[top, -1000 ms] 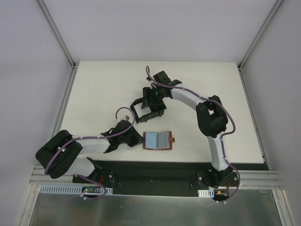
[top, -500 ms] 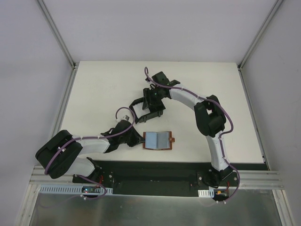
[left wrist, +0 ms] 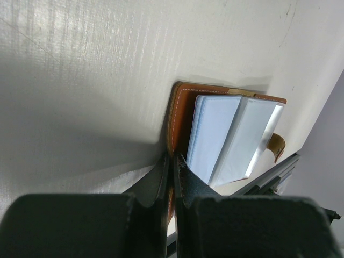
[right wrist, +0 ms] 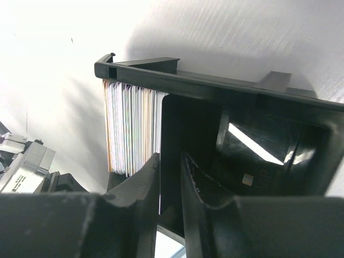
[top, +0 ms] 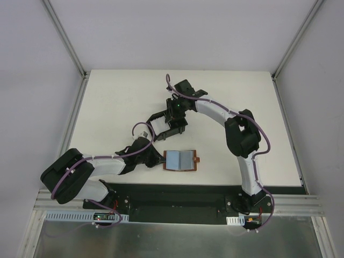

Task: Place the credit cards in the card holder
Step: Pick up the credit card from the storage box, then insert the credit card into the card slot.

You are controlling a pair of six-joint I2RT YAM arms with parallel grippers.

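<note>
Near: one brown leather wallet [left wrist: 181, 113], left gripper [left wrist: 173, 161] clamping its edge.
Beyond wallet: one black plastic box, stacked cards [right wrist: 131, 129] inside; right gripper [right wrist: 169, 161] grasp unclear.

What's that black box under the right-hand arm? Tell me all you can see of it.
It is a black box, glossy plastic by its look, open-topped with thin walls. It sits on the table near the middle. A row of cards stands on edge at one end; the rest is empty. The right arm's fingers hang at its opening; contact unclear.
</note>
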